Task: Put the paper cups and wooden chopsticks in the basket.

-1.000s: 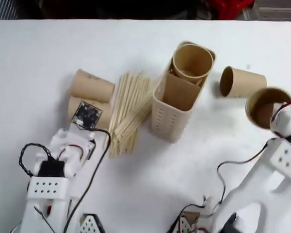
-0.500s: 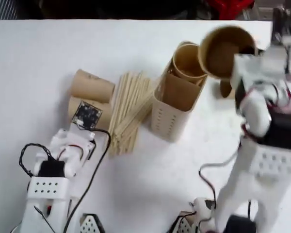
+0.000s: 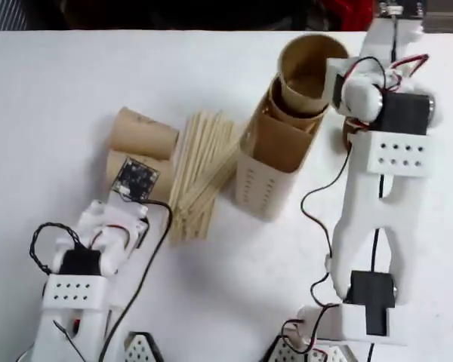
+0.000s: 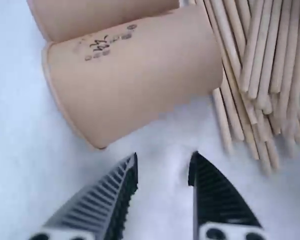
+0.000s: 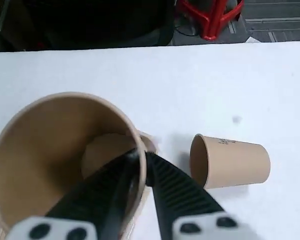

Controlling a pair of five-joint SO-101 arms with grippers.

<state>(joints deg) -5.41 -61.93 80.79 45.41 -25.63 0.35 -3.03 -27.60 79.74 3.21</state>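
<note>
Presently the right gripper (image 5: 142,155) is clenched on the rim of a paper cup (image 3: 309,64), one finger inside the wall and one outside. It holds the cup upright just above the basket (image 3: 266,177), over a seated cup (image 3: 288,115) already standing inside.

The pinch takes only a thin strip of paper, so the held cup may swing or slip. If it is let go off-centre, its base could catch on the seated cup's lip or the basket's edge and tumble out. The basket is tall and narrow, and a downward shove looks likely to tip it onto the chopsticks (image 3: 200,170) lying against its foot. A stray cup (image 5: 230,161) lies on its side near that arm and could roll if brushed.

The left gripper (image 4: 162,165) hangs released and empty, low over the table (image 3: 60,75), just short of a lying cup (image 4: 130,85) beside the chopsticks. A nudge on that round wall would probably send it rolling rather than seat it.

The cups are plain brown paper, tapered, with rolled lips, and they look light and easily crushed. The chopsticks are pale wood, thin and straight, in a loose fanned heap. The basket looks like beige plastic, with rounded corners and rows of small holes low on its wall. The table is smooth and white.
</note>
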